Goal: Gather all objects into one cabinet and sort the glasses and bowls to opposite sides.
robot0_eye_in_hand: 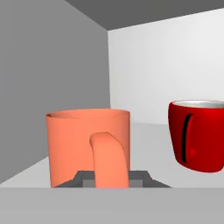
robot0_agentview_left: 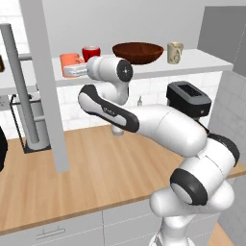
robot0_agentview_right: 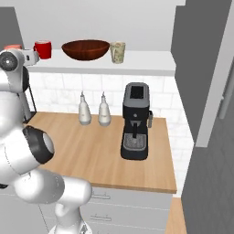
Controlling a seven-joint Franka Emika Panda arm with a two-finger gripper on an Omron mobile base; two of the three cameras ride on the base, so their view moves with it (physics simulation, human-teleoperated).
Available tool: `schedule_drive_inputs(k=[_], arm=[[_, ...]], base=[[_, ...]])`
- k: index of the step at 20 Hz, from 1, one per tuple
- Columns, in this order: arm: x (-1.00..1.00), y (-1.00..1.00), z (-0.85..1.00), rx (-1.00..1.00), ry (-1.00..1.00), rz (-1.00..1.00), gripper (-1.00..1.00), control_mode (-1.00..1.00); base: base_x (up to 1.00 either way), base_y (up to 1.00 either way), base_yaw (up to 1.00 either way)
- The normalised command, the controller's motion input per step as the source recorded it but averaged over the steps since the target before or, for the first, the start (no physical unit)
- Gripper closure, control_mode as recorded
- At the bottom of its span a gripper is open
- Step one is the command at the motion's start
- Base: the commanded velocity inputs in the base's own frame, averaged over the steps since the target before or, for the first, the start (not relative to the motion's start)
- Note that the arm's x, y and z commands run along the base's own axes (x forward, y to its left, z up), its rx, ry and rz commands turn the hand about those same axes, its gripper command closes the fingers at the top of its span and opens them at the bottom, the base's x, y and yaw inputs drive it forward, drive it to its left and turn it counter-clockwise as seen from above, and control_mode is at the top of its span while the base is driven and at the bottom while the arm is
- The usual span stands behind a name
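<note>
I reach up to the pale grey shelf [robot0_agentview_left: 202, 61] of the cabinet, where all four task pieces stand in a row. The wide dark brown bowl [robot0_agentview_left: 138, 52] sits well off to the right of my end effector [robot0_eye_in_hand: 111, 177], beyond the red cup. The coral-orange mug [robot0_eye_in_hand: 87, 146] is right in front of me at the left end of the shelf, its handle pointing back at me, and my end effector is clamped on that handle, one finger on each side. The red mug [robot0_eye_in_hand: 199, 133] stands just beside the mug on its right, apart from it. The beige mug [robot0_agentview_left: 175, 52] is farthest from my end effector, past the bowl.
</note>
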Motion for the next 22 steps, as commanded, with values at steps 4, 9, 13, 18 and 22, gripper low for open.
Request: schedule_drive_inputs(k=[4,9,13,18,22], arm=[[0.22,0.21,-0.03,0.00,0.00,-0.06,1.00,-1.00],[0.18,0.01,-0.07,0.00,0.00,-0.05,1.00,-1.00],[0.15,0.07,-0.03,0.00,0.00,-0.04,1.00,-1.00],[0.16,0.10,0.00,0.00,0.00,-0.01,1.00,-1.00],[0.23,0.09,0.00,0.00,0.00,0.00,1.00,-1.00]], base=[[0.00,0.00,0.00],[0.00,0.00,0.00],[0.00,0.00,0.00],[0.00,0.00,0.00],[0.00,0.00,0.00]])
